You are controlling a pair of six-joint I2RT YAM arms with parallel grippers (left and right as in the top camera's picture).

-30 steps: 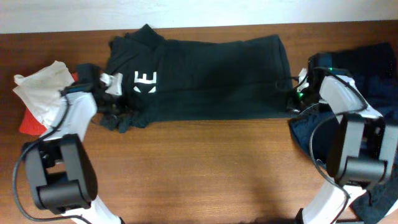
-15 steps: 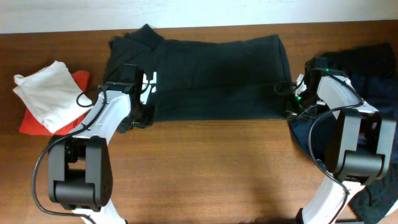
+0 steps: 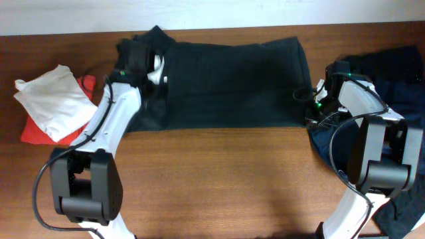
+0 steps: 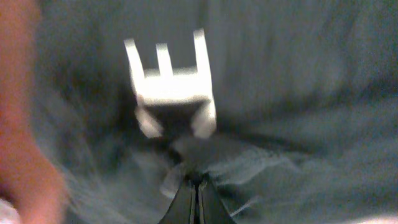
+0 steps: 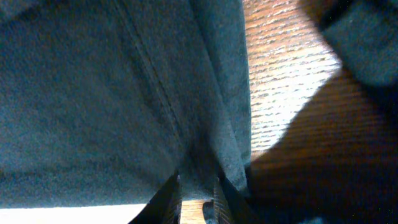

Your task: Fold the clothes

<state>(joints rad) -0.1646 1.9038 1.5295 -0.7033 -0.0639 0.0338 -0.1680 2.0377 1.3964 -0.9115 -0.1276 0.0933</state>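
Shirt [image 3: 232, 83], black, lies spread across the table's [image 3: 219, 179] far side. Left gripper [image 4: 198, 190] pinches a bunched fold just below the white lettering [image 4: 171, 87], fingers together on it. Right gripper [image 5: 196, 190] clamps the hem at the right edge. Only the overhead shows a white garment [image 3: 50, 103] lying on a red garment [image 3: 30, 131] at the left.

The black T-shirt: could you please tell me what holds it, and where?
Left gripper pinches the black T-shirt near its white lettering; right gripper pinches its hem.

white block letter E [image 4: 171, 87] on the black T-shirt [image 4: 298, 93], turned on its side and blurred, letter beside it unreadable
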